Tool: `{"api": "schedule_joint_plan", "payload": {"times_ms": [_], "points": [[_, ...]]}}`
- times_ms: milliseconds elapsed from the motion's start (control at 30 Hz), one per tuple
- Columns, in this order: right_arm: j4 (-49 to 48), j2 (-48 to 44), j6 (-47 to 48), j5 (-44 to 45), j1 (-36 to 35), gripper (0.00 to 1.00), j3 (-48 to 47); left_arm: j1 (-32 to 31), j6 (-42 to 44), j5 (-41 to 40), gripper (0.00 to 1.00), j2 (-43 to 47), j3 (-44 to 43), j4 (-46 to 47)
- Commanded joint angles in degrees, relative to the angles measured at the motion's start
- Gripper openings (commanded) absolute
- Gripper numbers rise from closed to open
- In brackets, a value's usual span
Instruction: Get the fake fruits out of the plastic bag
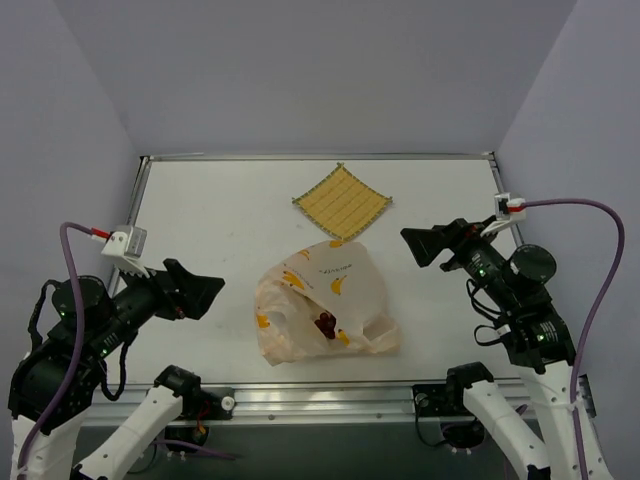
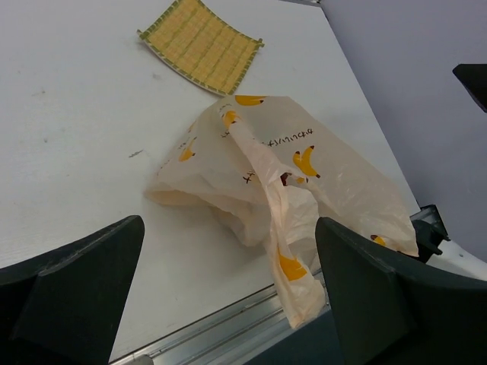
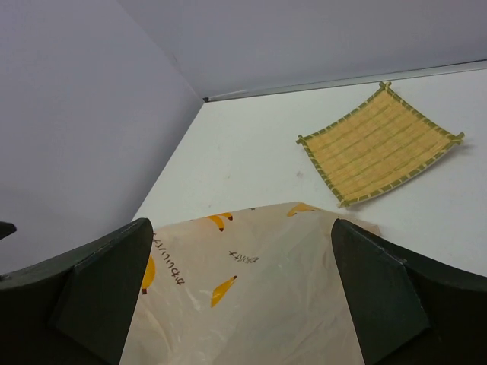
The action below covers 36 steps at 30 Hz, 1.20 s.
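Printed matter found on one item only. On the plastic bag (image 2: 335, 190), short lines of small dark lettering (image 2: 288, 140) run beside the yellow banana prints (image 2: 305, 162). They show in both wrist views and faintly in the top view. The characters are too small and too creased to read, so no word, brand or number can be confirmed.

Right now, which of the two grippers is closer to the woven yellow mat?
The right gripper: it hangs just right of the mat, while the left gripper is by the left side of the bag, much further away.
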<state>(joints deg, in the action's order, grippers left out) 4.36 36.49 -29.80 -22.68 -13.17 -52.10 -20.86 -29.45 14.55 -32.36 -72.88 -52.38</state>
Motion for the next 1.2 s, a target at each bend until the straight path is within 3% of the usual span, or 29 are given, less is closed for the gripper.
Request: {"api": "schedule_joint_plan", "payload": {"times_ms": [0, 167, 300, 500, 600, 767, 1033, 1167], "points": [[3.71, -1.95, 1.41, -3.33, -0.19, 1.00, -2.22, 0.30, -2.62, 2.68, 0.94, -0.87, -1.12, 1.58], [6.45, -2.48, 1.50, -12.11, -0.19, 1.00, -2.31, -0.31, -5.70, 10.48, 0.94, -0.33, -0.16, 5.17], [6.80, -2.92, 0.36, -19.94, -0.19, 1.00, -1.69, -1.20, -9.38, 23.13, 0.94, -1.56, 2.21, 8.35], [9.42, -3.18, 1.50, -27.41, -0.19, 1.00, -1.69, -3.56, -10.01, 24.83, 0.94, -2.09, 5.89, 3.34], [14.52, -1.60, 5.18, -25.85, -0.19, 1.00, -3.01, -4.62, -10.63, 26.06, 0.94, -2.44, 9.59, 4.48], [19.63, -0.02, 8.71, -22.85, -1.15, 1.00, -2.93, -7.34, -10.18, 22.73, 0.94, -4.81, 12.32, 5.00], [20.34, -0.19, 8.27, -19.08, -4.32, 1.00, 0.06, -24.29, -13.52, 7.18, 0.94, -12.02, 14.79, 12.30], [21.39, -1.24, 8.09, -17.84, -5.99, 1.00, 1.56, -28.17, -13.88, -0.20, 0.95, -15.80, 13.91, 13.45]]}}
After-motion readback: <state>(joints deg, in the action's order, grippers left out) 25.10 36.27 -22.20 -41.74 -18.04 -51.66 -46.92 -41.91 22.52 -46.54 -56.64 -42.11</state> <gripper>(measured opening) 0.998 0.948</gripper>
